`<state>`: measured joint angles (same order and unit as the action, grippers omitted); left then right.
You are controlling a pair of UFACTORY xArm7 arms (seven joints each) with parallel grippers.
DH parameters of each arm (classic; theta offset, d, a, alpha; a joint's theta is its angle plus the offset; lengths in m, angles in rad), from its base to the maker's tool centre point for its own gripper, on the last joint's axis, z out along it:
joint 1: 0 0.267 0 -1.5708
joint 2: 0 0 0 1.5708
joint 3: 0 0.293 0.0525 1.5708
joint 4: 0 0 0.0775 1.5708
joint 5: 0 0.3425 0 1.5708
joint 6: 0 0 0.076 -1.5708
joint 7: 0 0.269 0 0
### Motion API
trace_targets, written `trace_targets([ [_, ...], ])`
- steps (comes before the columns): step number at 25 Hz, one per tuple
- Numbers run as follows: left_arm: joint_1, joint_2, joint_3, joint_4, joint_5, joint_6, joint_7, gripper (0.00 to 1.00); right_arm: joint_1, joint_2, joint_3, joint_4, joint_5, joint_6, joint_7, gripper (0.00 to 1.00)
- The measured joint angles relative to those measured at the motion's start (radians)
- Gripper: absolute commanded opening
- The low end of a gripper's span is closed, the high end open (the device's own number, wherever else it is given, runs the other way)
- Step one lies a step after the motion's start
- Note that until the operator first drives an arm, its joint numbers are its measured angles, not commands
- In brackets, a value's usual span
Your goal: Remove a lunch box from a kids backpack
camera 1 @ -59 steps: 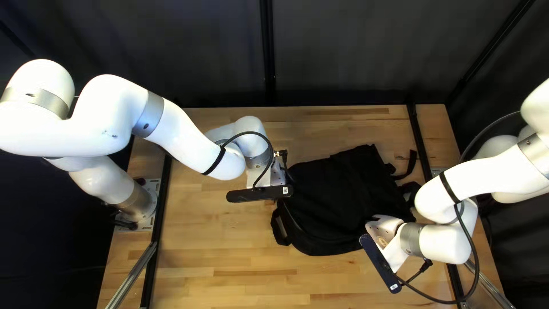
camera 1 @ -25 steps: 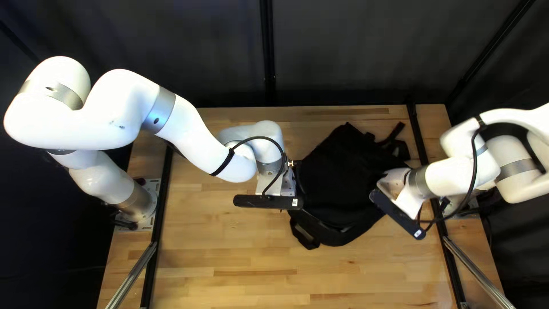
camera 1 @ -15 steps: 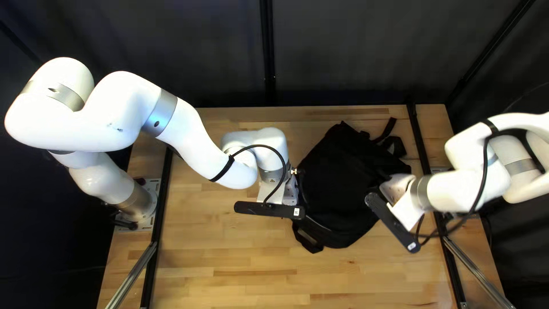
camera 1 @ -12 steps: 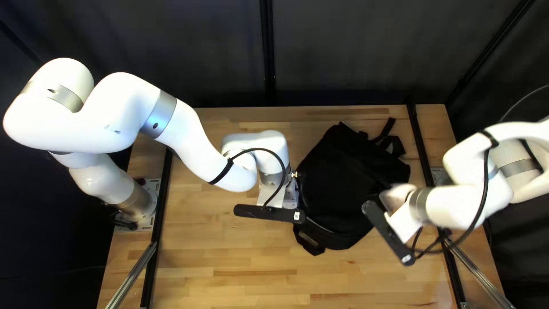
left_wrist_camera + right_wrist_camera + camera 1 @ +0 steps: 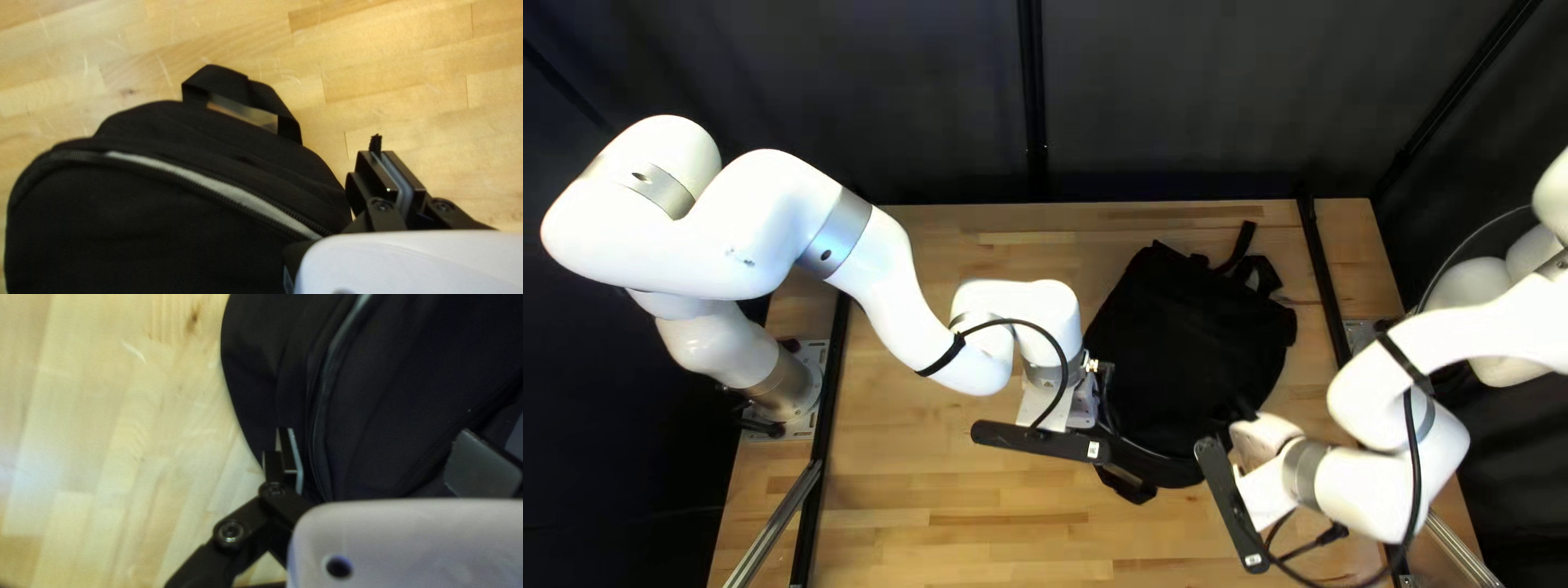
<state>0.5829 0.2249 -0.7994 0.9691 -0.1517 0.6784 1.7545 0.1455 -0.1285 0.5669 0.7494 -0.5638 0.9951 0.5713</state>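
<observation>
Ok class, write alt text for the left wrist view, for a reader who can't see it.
A black backpack lies on a wooden table, a grey band showing along its curved zipper and a webbing loop at its edge. Beside it, the left claw is shut on a small black strip.

A robotics lab: a left arm (image 5: 871, 261) and a right arm (image 5: 1383, 479), both white and trailing strapped black cables (image 5: 1415, 468), flank a wooden desk (image 5: 958, 534) edged with metal rails (image 5: 773, 525), before a dark curtain (image 5: 1176, 98) and black post (image 5: 1032, 87).
</observation>
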Motion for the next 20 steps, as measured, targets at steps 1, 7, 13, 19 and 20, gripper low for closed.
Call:
trace_targets([
  [1, -0.007, 0.003, 0.0, 0.002, 0.007, -0.003, -0.007, 0.0, 0.002, 0.019, 0.009, 0.013, -0.021, 0.008, 0.033, 1.0],
  [7, -0.052, 0.031, 0.008, 0.023, 0.055, -0.017, -0.053, 0.0, 0.022, 0.169, 0.036, 0.119, -0.143, 0.07, 0.234, 1.0],
  [13, -0.089, 0.045, 0.013, 0.054, 0.093, -0.003, -0.088, 0.0, 0.025, 0.239, 0.023, 0.167, -0.206, 0.082, 0.299, 1.0],
  [19, -0.104, 0.045, 0.011, 0.06, 0.107, 0.002, -0.098, 0.0, 0.006, 0.235, 0.006, 0.136, -0.232, 0.033, 0.309, 0.24],
  [20, -0.105, 0.045, 0.011, 0.059, 0.109, 0.0, -0.098, 0.0, 0.003, 0.232, 0.004, 0.127, -0.235, 0.023, 0.313, 0.0],
])
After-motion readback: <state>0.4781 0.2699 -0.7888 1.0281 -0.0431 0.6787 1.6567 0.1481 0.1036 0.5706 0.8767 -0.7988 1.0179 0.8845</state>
